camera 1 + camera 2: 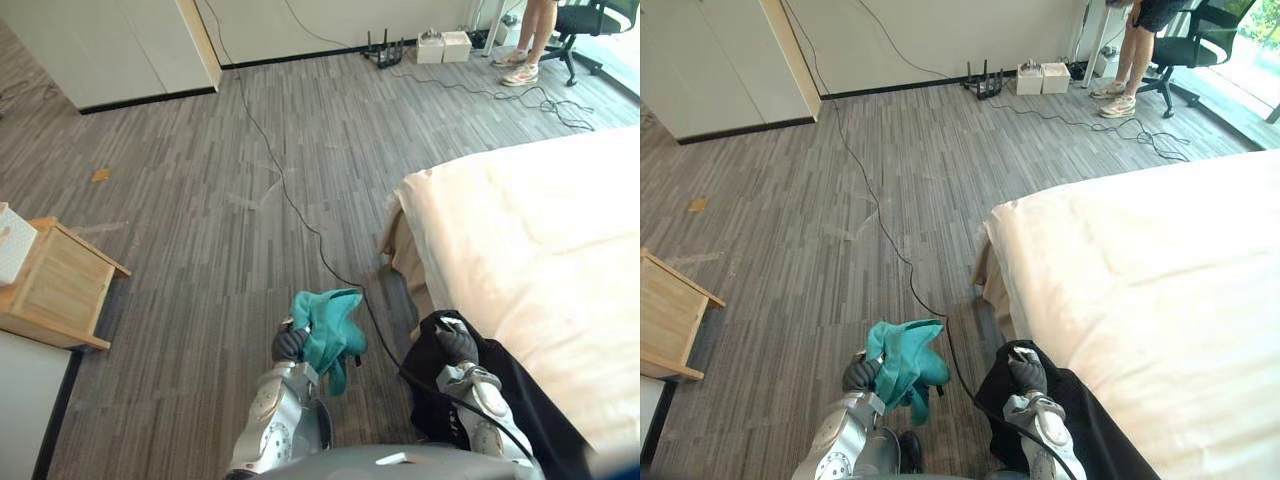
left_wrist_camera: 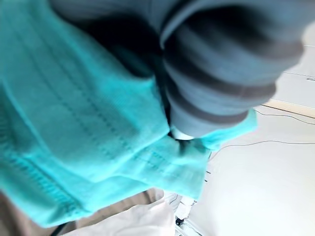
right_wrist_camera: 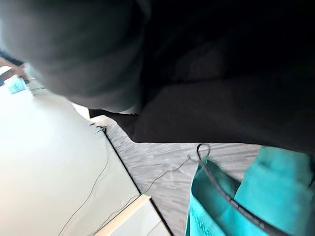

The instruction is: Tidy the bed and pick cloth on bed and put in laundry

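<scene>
A teal cloth (image 1: 328, 332) hangs bunched from my left hand (image 1: 289, 345), held up over the floor just left of the bed's corner. The left wrist view shows the same teal cloth (image 2: 74, 123) draped close against the hand's dark cover (image 2: 221, 73). A black cloth (image 1: 505, 400) hangs from my right hand (image 1: 458, 346) beside the bed's near edge and trails down past the arm. It also covers most of the right wrist view as dark folds (image 3: 221, 98). The cream bed (image 1: 540, 230) lies to the right with a smooth sheet.
A low wooden bedside table (image 1: 60, 285) stands at the left. Open grey plank floor (image 1: 250, 170) stretches ahead to the wall and white cupboards (image 1: 110, 45). A person (image 1: 530, 40) stands by an office chair (image 1: 592, 22) at the far right, near white boxes (image 1: 443, 46).
</scene>
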Controlling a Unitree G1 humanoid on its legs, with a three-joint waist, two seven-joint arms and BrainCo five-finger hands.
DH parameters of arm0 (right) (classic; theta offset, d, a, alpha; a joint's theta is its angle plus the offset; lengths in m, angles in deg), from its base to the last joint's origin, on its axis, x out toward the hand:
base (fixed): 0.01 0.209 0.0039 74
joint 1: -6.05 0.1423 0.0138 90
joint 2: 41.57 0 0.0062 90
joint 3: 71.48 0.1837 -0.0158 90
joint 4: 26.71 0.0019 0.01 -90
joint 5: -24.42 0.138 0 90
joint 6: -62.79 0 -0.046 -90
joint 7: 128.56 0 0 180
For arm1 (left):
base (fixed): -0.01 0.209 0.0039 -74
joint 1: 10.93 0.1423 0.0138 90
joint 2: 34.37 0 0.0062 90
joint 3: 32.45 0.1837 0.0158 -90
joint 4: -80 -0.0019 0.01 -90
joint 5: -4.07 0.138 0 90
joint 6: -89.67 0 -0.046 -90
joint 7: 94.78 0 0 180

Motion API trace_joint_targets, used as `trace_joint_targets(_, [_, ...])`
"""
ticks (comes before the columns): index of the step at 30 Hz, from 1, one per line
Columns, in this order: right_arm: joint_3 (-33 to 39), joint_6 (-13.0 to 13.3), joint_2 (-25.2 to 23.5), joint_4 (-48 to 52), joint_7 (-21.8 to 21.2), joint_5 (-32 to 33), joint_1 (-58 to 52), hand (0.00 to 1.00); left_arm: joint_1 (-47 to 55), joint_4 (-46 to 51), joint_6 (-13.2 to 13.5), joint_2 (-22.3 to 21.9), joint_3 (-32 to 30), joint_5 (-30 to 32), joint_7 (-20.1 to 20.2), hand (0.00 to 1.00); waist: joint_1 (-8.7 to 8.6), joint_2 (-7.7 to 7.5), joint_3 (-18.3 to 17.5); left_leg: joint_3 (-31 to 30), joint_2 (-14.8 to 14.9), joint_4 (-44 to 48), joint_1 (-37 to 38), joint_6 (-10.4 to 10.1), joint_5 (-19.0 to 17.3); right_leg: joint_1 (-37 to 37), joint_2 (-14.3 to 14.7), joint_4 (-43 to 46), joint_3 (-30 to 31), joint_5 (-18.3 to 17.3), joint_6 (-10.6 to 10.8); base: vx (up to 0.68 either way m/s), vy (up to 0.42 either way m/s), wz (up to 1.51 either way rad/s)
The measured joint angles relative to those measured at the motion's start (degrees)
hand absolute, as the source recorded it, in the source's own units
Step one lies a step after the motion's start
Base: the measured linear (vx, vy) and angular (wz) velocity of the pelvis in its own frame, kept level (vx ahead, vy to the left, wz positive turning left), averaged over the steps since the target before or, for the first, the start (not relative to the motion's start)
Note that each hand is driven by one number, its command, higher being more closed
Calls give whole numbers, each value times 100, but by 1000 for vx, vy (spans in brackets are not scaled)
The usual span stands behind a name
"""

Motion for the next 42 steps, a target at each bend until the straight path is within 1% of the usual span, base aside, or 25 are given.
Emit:
trace_joint_targets(1, [-8, 3, -14, -15, -8, 1, -57, 100, 6, 0, 0, -4, -8, 1, -1, 100, 45, 3, -17, 17, -21, -232, 110, 243, -52, 35, 24, -40, -3, -4, 6, 37, 53, 0])
trace_joint_targets(4, [-129, 4, -53, -16, -49, 6, -102, 100, -3, 30, 3, -1, -26, 3, -1, 100, 97, -135, 11, 112, -118, -140, 13, 578, -177, -12, -70, -64, -4, -61, 60, 62, 51, 4])
trace_joint_targets(8, [-126, 4, -49, -59, -44, 42, -93, 100, -8, 37, -2, -6, -9, 23, 4, 100, 206, -504, -153, 294, -458, 176, -98, 790, -668, -163, -442, 319, 26, -445, 52, 168, 106, 4])
trace_joint_targets(9, [-114, 5, -35, -77, -32, 44, -30, 100, -74, 36, 1, -71, 3, 65, 9, 100, 209, -482, -205, 264, -466, 192, -83, 856, -775, -568, -540, 1210, 70, -419, 142, 286, 95, 17])
trace_joint_targets(11, [-132, 10, -90, -82, -15, 43, -10, 100, -114, 119, 2, -36, 70, 128, 43, 100, 207, -479, -262, 206, -526, 78, 113, 916, -788, -1423, -739, 3022, 222, 10, 877, 361, 142, 24])
trace_joint_targets(12, [-117, 13, -174, -131, 26, 42, 17, 100, -117, 227, 3, 67, 145, 208, 35, 100, 178, -554, -266, 105, -662, -78, 333, 971, -825, -1857, -954, 4017, 198, 323, 1002, 344, 133, 25])
trace_joint_targets(14, [-140, 10, -295, -273, 90, 40, 45, 100, -171, 247, 2, 132, 245, 290, -8, 100, 102, -491, -250, -89, -746, -285, 794, 1006, -932, -2232, -1120, 4987, 39, 149, 669, 307, 77, 44])
trace_joint_targets(15, [-169, 10, -317, -282, 123, 39, 13, 100, -180, 247, 2, 132, 284, 295, -12, 100, 43, -435, -262, -208, -747, -418, 976, 1000, -943, -2369, -1095, 5031, -20, 78, 561, 420, 31, 63])
trace_joint_targets(18, [-167, 12, -309, -273, 154, 32, -71, 100, -368, 210, -7, 155, 452, 307, -16, 100, -117, -266, -190, -699, -621, -731, 1429, 924, -987, -2899, -762, 4232, -107, -175, 384, 350, -75, 84])
trace_joint_targets(19, [-125, 12, -309, -242, 152, 33, -131, 100, -430, 177, -29, 158, 490, 331, -12, 100, -176, -194, -146, -885, -499, -744, 1529, 832, -1071, -3058, -624, 3506, -110, -146, 388, 384, -209, 84])
trace_joint_targets(21, [-73, 10, -308, -236, 146, 33, -193, 100, -520, 5, -51, 202, 523, 341, -1, 100, -193, -118, -100, -1096, -326, -752, 1703, 666, -1230, -3241, -556, 2166, -98, 223, 425, 356, -246, 64])
trace_joint_targets(23, [-65, 9, -316, -223, 134, 33, -224, 100, -520, -157, -69, 314, 555, 339, 1, 100, -228, -184, -89, -1208, -222, -753, 1889, 424, -1416, -3224, -577, 828, 30, 997, 460, 377, -316, 45])
trace_joint_targets(24, [-78, 8, -326, -158, 133, 32, -282, 100, -492, -176, -124, 392, 559, 337, 4, 100, -235, -313, -75, -1238, -186, -727, 2084, 196, -1623, -3159, -657, 373, 80, 1741, 444, 451, -395, 19])
trace_joint_targets(25, [-74, -8, -235, -142, 140, 28, -274, 100, -511, -291, -203, 340, 556, 322, -3, 100, -192, -114, -39, -1186, 63, -700, 2175, 84, -1719, -3155, -413, 548, -41, 2025, 242, 427, -379, 11])
trace_joint_targets(27, [16, -9, -173, -18, 158, 26, -158, 100, -541, -286, -220, 282, 644, 282, 5, 100, -194, 113, -52, -977, 320, -657, 2213, 67, -1438, -3208, -195, 883, -123, 1628, 56, 388, -324, 3])
trace_joint_targets(29, [6, -9, -188, 137, 156, 24, -135, 100, -546, -287, -222, 202, 651, 281, 4, 100, -201, 90, -56, -948, 450, -534, 2262, -63, -1133, -3258, -109, 1290, -149, 1263, -61, 420, -372, -2])
trace_joint_targets(32, [-14, -73, -180, 209, 107, 24, 16, 100, -539, -303, -220, 173, 674, 276, -17, 100, -176, 45, -106, -1009, 638, 563, 1925, -187, -762, -3207, 104, 1624, -181, 789, -257, 304, -300, -26])
trace_joint_targets(33, [-30, -125, -176, 185, 20, 17, 73, 100, -547, -321, -190, 186, 660, 264, -47, 100, -161, 73, -96, -1113, 775, 1529, 1484, -282, -404, -3055, 236, 1490, -171, 709, -329, 284, -215, -34])
trace_joint_targets(34, [-25, -175, -135, 161, -84, -19, 80, 100, -554, -416, -128, 161, 616, 240, -48, 100, -156, 171, -65, -1253, 981, 2477, 991, -223, 257, -2736, 467, 1200, -169, 548, -425, 293, -186, -29])
trace_joint_targets(35, [-58, -181, -98, 140, -122, -27, 70, 100, -553, -520, -101, 153, 559, 227, -48, 100, -136, 242, -33, -1375, 1097, 3175, 669, -211, 573, -2469, 658, 965, -50, 420, -527, 309, -125, -5])
trace_joint_targets(36, [-50, -180, 30, 122, -150, -34, 69, 100, -562, -632, -101, 3, 507, 229, -52, 100, -167, 313, 26, -1459, 1092, 4060, 244, -226, 378, -2150, 745, 767, 28, 395, -573, 305, -82, -6])
trace_joint_targets(37, [6, -178, 173, 66, -201, -69, 73, 100, -499, -665, -94, -142, 494, 229, -49, 100, -144, 293, 86, -1388, 925, 4824, -117, -93, 4, -1844, 742, 666, 106, 326, -712, 303, -51, -20])
trace_joint_targets(38, [8, -167, 223, -20, -261, -71, 75, 100, -428, -667, -84, -182, 493, 228, -46, 100, -88, 305, 107, -1277, 744, 4997, -289, 19, -273, -1630, 742, 594, 188, 252, -821, 294, -1, -48])
trace_joint_targets(40, [-17, -165, 195, -153, -395, -74, 72, 100, -321, -646, 5, -175, 423, 226, -54, 100, -14, 303, 116, -1102, 337, 4585, -556, 9, -752, -1307, 701, 428, 287, 155, -848, 247, 33, -55])
trace_joint_targets(42, [-45, -165, 168, -122, -555, -83, 70, 100, -267, -550, 42, -153, 346, 223, -176, 100, 169, 299, 118, -676, -33, 3154, -709, -65, -1026, -1091, 605, 259, 325, 121, -796, 309, 102, -74])
